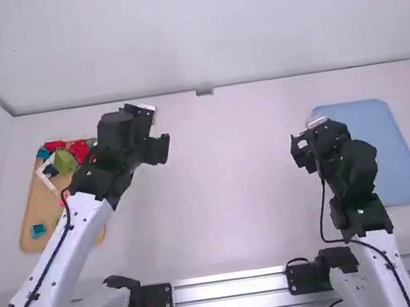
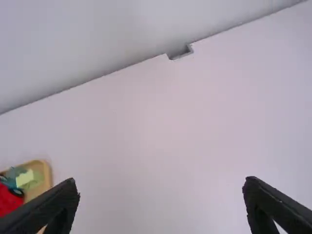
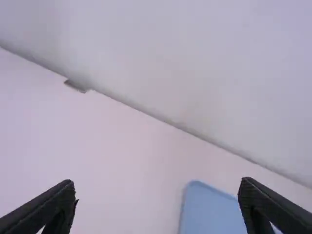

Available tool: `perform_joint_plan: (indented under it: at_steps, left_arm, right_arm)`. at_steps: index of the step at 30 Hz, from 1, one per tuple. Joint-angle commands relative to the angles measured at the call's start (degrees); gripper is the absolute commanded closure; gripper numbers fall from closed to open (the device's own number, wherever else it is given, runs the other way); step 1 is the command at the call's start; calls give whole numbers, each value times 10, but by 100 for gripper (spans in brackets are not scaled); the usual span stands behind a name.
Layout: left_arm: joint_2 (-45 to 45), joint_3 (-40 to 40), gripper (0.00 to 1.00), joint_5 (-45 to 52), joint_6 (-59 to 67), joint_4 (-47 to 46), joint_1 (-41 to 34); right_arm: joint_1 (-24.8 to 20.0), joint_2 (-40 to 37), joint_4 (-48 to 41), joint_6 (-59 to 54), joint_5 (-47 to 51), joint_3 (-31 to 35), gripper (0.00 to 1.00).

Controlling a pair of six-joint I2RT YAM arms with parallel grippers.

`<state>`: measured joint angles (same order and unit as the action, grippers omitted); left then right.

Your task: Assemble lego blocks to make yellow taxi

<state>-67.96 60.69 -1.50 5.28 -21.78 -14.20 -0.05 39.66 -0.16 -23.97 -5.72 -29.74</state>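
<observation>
White table (image 1: pixel 227 196) seemingly meets pale wall (image 1: pixel 202 30).

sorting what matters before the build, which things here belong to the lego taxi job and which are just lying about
For the job:
- red pieces
- yellow-green piece
- teal piece
- wooden tray holding them
- left gripper, right gripper

Probably just lying about:
- blue mat, unless it's the building spot

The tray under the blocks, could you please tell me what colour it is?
The tray is tan, clearest in the high view.
</observation>
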Motion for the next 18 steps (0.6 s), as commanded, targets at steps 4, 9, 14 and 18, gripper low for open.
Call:
perform_joint_plan:
  at_steps: [4,9,14,18]
  left_arm:
    - [60,-47,20,15,-53,41,50]
    - [112,-100,29,15,-53,93,103]
    - [169,-156,39,15,-53,149,142]
    - [226,-213,49,15,-53,206,142]
  right_arm:
    - [1,-57,2,68,57,57,23]
    - [1,-118,2,129,57,119,34]
    - [1,-180,2,191,57,181,44]
    - [1,-238,2,240,57,238,54]
